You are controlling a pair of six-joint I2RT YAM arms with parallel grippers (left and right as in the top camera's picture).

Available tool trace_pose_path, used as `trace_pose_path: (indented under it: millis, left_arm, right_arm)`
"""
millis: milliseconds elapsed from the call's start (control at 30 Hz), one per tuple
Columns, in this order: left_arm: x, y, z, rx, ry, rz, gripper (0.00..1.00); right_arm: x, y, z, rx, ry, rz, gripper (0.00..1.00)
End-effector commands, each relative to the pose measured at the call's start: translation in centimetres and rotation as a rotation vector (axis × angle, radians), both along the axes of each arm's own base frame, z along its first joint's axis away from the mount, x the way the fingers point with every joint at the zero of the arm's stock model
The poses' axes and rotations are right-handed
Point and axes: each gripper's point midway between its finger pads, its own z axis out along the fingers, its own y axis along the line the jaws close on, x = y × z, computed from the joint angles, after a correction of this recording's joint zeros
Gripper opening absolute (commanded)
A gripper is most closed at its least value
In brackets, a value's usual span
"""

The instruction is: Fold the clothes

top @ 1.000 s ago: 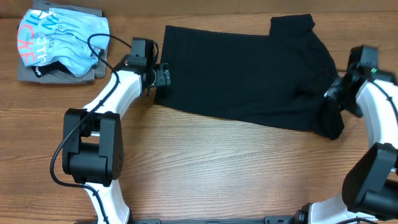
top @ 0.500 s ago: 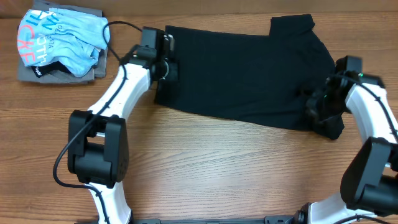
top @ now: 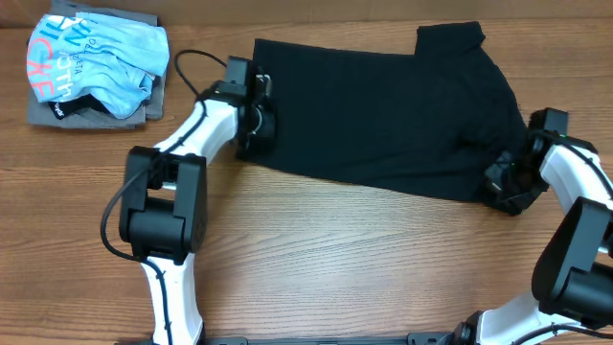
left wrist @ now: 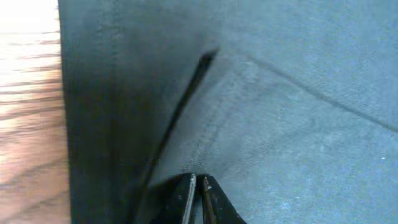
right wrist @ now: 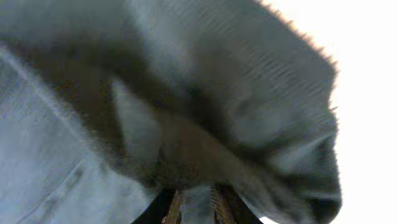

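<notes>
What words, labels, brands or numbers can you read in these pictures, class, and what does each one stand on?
On the light blue shirt: large coral and white letters, crumpled and cut by folds; no whole word can be read.
On the black T-shirt: no print or label shows.
On the grey folded garment: no text shows.
Both wrist views: only fabric, no text.
</notes>
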Motion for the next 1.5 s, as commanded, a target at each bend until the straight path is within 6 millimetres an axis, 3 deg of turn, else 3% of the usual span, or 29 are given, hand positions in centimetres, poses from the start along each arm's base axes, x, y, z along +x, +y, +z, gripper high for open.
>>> trace_pose_path:
  millis: [0,500,700,833,967,1033,1167,1333,1467]
  left_arm:
    - [-0.2,2.6,-2.8,0.037,0.054,0.033,0.1]
    - [-0.7,9.8,-3.2,0.037,0.119,0.189,0.04]
    - [-1.4,12.2,-2.8,0.031,0.169,0.254,0.04]
    - [-1.3,12.7,-1.9,0.041,0.176,0.264,0.04]
    - [-0.9,13.6,-1.0,0.09,0.148,0.283,0.04]
    - [-0.8,13.9,-0.9,0.103,0.144,0.289,0.04]
    - [-0.9,14.0,-0.9,0.103,0.148,0.295,0.04]
    - [-0.9,14.0,-0.9,0.1,0.147,0.301,0.04]
    - [-0.9,14.0,-0.9,0.101,0.148,0.301,0.05]
  right_arm:
    - [-0.2,-1.4,0.1,-0.033,-0.004,-0.023,0.18]
    - [-0.1,-1.5,-0.7,-0.023,-0.001,-0.006,0.15]
    - [-0.2,-1.3,-0.6,-0.01,0.004,-0.007,0.04]
    - [1.1,0.1,1.2,0.068,-0.038,0.03,0.04]
    - [2.7,2.5,4.6,0.107,-0.112,0.159,0.04]
    - [2.7,3.6,5.4,0.103,-0.117,0.201,0.11]
    - [2.0,6.4,4.7,0.126,-0.064,0.274,0.38]
    - [0.6,10.1,1.9,0.15,0.004,0.366,0.48]
    - [-0.3,10.9,-0.4,0.151,0.047,0.367,0.49]
